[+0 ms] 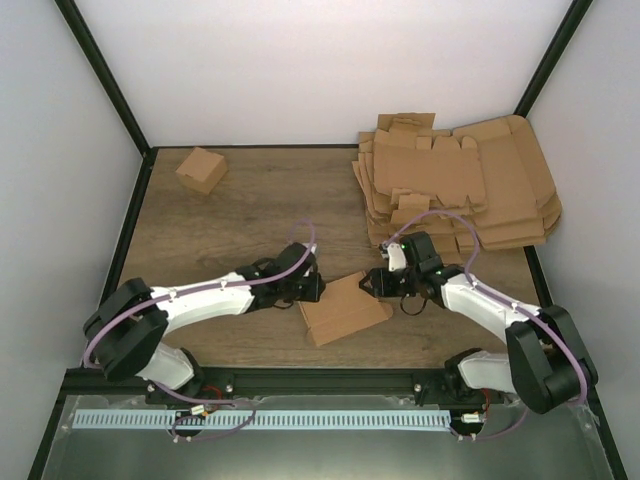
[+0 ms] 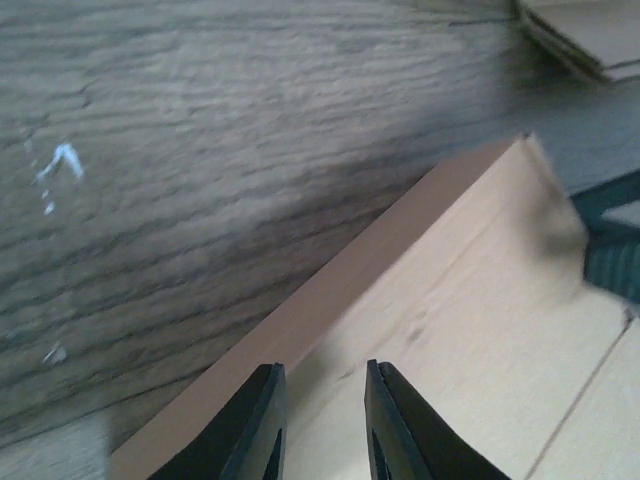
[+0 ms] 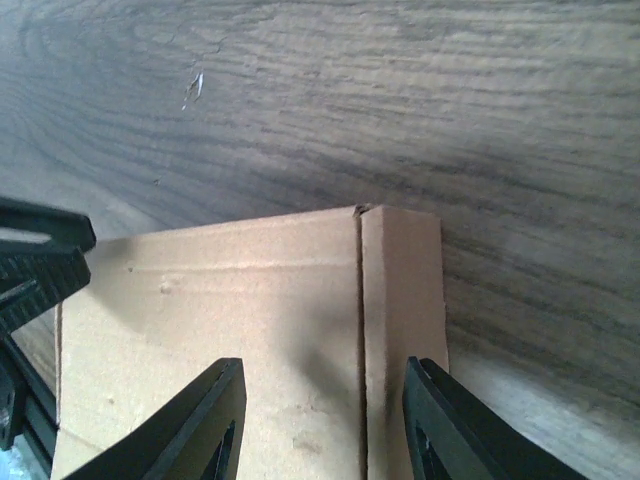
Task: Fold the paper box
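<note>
Tabletop of dark wood-grain board, seen from above, with my two arms reaching in from its near edge. At the far right lies a large untidy stack of flat brown cardboard blanks. Between my grippers, in the near middle of the table, sits the paper box, a plain brown die-cut cardboard piece, folded into a shallow box, with its walls up and its lid lying over the top. Far off at the back left stands a small, closed brown cardboard box, well apart from everything else.

My right gripper is at the box's right end, fingers spread wide over the lid and a narrow side wall, which is set off by a crease. My left gripper is at the left end, fingers drawn close with a thin gap, over the ridge of a raised fold. I cannot tell whether they pinch the card.

I judge the fold to be at a late stage: the walls already stand, and the lid is down. The next move calls for one end held steady while the lid is pressed into place without dragging the box.
</note>
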Controlling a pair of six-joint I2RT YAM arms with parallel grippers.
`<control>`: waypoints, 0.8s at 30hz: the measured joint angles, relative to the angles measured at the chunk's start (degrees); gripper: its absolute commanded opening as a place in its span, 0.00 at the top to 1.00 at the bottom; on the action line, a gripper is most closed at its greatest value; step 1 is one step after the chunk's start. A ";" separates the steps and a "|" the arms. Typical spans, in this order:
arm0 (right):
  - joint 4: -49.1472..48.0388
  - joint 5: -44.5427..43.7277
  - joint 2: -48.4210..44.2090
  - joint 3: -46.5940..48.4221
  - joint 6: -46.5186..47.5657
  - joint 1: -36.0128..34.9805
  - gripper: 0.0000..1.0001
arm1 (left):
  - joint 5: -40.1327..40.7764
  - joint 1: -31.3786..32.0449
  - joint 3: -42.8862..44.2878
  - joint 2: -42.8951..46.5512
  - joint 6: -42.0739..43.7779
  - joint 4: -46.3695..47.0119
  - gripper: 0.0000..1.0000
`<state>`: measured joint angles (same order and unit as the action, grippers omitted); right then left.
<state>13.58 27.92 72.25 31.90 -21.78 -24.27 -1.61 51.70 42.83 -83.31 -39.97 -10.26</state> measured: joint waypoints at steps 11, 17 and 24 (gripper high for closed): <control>1.01 1.16 -1.31 -0.20 -2.29 -0.33 0.53 | 4.48 0.07 4.83 6.99 2.45 -11.50 0.61; 1.36 0.55 -1.18 -0.15 -2.34 -0.35 0.53 | 3.74 0.04 -1.68 14.56 -3.48 -16.79 0.93; 1.40 0.35 -0.74 -0.15 -2.36 -0.35 0.54 | 2.93 0.02 -11.34 19.71 -10.67 -18.25 0.96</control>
<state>14.98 28.27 71.50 31.75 -24.14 -24.62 1.32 51.72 31.48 -63.59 -50.63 -28.51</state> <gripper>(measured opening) 0.464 0.038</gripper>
